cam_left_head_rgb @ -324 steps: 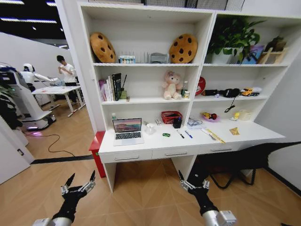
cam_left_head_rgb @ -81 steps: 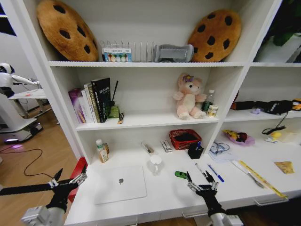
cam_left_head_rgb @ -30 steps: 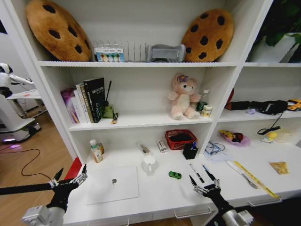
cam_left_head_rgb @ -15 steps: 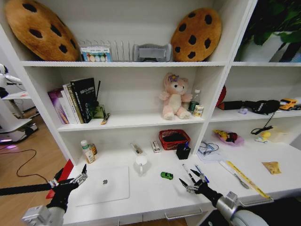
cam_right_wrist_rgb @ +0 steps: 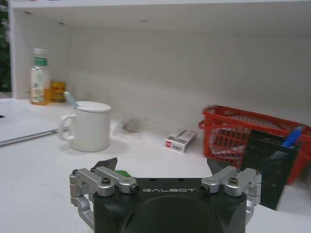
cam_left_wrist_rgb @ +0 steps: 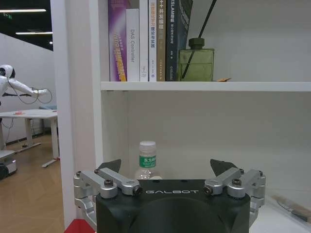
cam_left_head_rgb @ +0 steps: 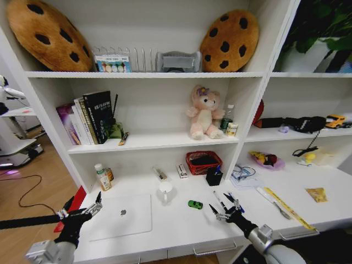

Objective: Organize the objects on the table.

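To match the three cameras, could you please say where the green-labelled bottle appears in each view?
Head view: bottle at the table's far left, behind the laptop.
Left wrist view: bottle ahead, below the books.
Right wrist view: bottle beyond the mug.
Shared by head and right wrist: the orange jar beside it.

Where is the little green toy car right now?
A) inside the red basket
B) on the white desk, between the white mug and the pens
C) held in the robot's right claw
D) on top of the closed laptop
B. The green toy car sits on the bare white desk, right of the white mug and left of the pens, with the open right claw nearby, not touching it.
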Robot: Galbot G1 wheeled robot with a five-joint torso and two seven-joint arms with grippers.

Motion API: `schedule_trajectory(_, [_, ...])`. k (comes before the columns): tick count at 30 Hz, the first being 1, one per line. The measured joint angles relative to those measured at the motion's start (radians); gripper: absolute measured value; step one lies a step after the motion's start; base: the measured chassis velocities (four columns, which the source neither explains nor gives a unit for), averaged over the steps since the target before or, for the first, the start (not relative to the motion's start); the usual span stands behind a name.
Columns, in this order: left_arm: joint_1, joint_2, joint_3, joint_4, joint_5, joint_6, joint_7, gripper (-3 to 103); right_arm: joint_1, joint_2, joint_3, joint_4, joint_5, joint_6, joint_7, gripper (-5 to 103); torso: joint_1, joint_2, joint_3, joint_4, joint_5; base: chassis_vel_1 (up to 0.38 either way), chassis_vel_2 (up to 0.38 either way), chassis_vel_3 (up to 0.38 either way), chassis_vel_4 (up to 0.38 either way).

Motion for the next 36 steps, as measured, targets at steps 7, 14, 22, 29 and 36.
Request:
schedule_trajectory(7, [0.0,0.0,0.0,0.0,0.0,0.0,0.0,100,0.161,-0.074,-0.063,-0.124,0.055,-0.025,-0.227,100,0.0,0.0,0.0,0.0002,-0.0002,0.0,0.0,0.0,0.0])
schedule_trajectory(14, [0.0,0.0,0.0,0.0,0.0,0.0,-0.001,100,0.33,-0.099,-0.194,-0.287,0.055,-0.013,-0.353,100,0.0,0.0,0.0,-0.0001,-0.0001,0.0,0.0,0.0,0.0])
schedule_trajectory(22, [0.0,0.0,0.0,0.0,0.0,0.0,-0.001,100,0.506,-0.069,-0.389,-0.379,0.038,-0.007,-0.343,100,0.0,0.0,0.0,0.0002,-0.0002,0.0,0.0,0.0,0.0])
schedule_trajectory(29, [0.0,0.0,0.0,0.0,0.0,0.0,-0.001,100,0.534,-0.053,-0.43,-0.399,-0.002,-0.007,-0.349,100,0.0,0.0,0.0,0.0,-0.0002,0.0,0.0,0.0,0.0])
schedule_trajectory(36, [0.0,0.0,0.0,0.0,0.0,0.0,-0.001,100,0.539,-0.043,-0.44,-0.415,-0.04,0.003,-0.335,100,0.0,0.0,0.0,-0.0001,-0.0004,0.0,0.0,0.0,0.0])
